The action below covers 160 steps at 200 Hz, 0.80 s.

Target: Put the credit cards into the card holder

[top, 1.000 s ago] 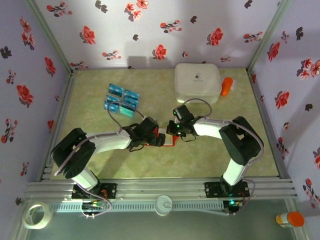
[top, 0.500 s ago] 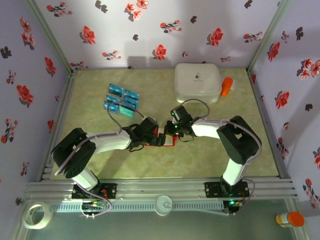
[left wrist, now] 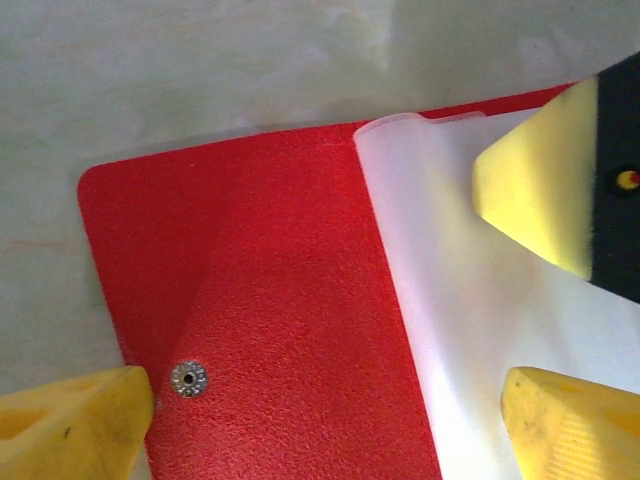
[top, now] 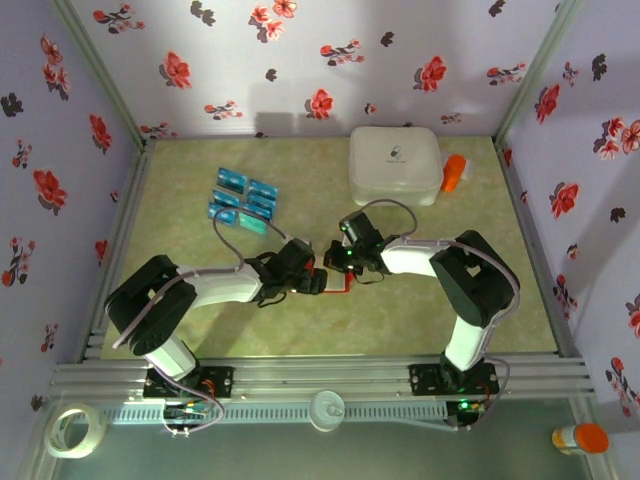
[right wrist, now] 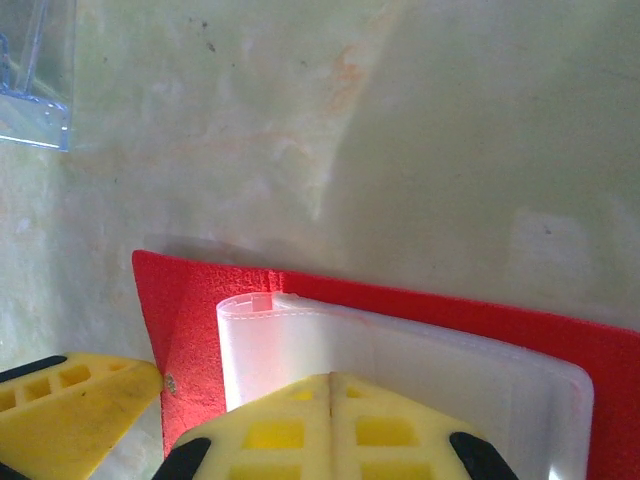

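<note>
The card holder (top: 337, 284) lies open on the mat between both grippers, a bright red wallet (left wrist: 260, 300) with a metal snap (left wrist: 188, 378) and frosted inner pockets (left wrist: 450, 330). My left gripper (left wrist: 325, 410) is open, its yellow fingers (left wrist: 70, 425) straddling the red flap, one beside the snap. My right gripper (right wrist: 330, 420) is shut, its joined tips resting on the pockets (right wrist: 400, 345). It is the yellow tip (left wrist: 540, 190) in the left wrist view. The credit cards (top: 243, 203), blue and teal, lie grouped at the back left, apart from both grippers (top: 312, 281) (top: 345, 262).
A big white rounded box (top: 395, 163) stands at the back right with an orange object (top: 454, 172) beside it. Flowered walls close in the mat on three sides. A pale blue translucent edge (right wrist: 30, 90) shows at the right wrist view's upper left.
The right gripper has slid a little to the left over the wallet, and the left gripper has barely moved. Less red shows between them.
</note>
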Motion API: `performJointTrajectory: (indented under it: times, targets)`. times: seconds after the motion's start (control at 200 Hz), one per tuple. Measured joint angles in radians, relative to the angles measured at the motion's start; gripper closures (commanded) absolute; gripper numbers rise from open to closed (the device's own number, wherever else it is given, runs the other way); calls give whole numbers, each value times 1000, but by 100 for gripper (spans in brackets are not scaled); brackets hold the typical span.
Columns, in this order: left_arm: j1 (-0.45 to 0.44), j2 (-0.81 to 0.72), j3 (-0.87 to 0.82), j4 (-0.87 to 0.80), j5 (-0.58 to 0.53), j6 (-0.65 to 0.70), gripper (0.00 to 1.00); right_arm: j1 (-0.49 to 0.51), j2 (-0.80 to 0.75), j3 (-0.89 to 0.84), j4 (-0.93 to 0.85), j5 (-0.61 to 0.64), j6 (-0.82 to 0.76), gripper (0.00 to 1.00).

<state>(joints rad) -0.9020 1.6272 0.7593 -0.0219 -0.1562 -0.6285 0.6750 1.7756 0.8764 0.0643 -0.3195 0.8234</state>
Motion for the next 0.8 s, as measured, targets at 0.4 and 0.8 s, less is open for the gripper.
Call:
performJointTrajectory:
  times: [0.4, 0.8]
  targets:
    - [6, -13, -39, 49, -21, 0, 30, -10, -68, -9, 4, -3, 26, 63]
    - [6, -20, -53, 82, -5, -1, 25, -12, -66, -29, 42, -6, 45, 56]
